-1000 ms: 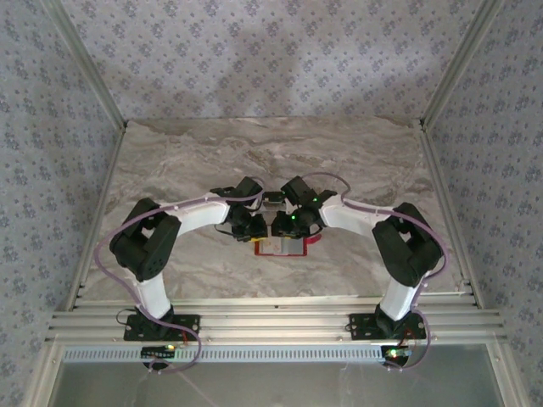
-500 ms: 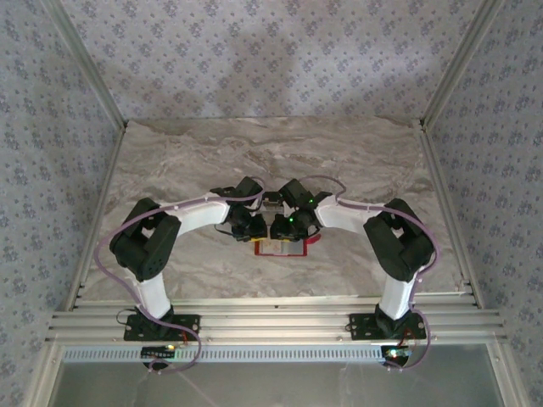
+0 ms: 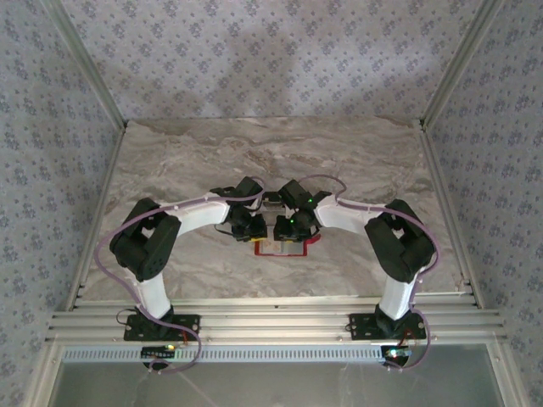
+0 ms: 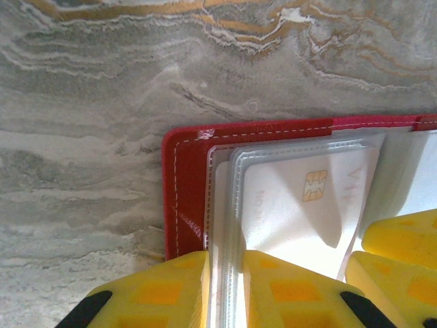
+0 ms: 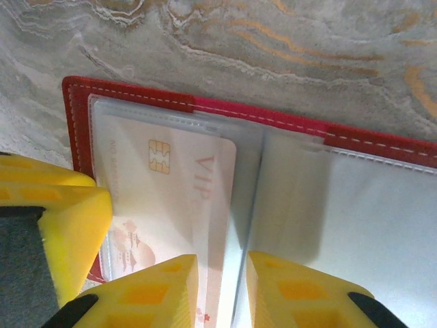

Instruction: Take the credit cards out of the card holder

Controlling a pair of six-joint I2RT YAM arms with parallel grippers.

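"Since the card holder (image 4: 184, 184) lies open on the marble table (image 3: 356, 161), between the two arms, how should the robot free the credit card (image 5: 164, 184)?" asks the first.

"By using one claw as an anchor," says the second. "The left gripper (image 4: 225, 261) is part open astride the edge of a clear sleeve (image 4: 235, 171) near the holder's red corner. Once shut, it can pin the holder down while the other arm pulls."

"And the right gripper (image 5: 220, 263)?"

"Its fingers (image 5: 147, 294) stand close together astride the long edge of the pale card, the one with the gold chip (image 5: 158, 156), which sits inside its pocket. Whether they bite the card, the plastic over it, or nothing cannot be told."

"What makes the pull go well?"

"Probably a grip on the card alone, then a slow, straight slide towards the pocket's open side, which is hard to make out. If plastic is caught too, the whole leaf would likely lift and drag the holder. The claws sit just beside each other, so the pull should lead away from the left one."
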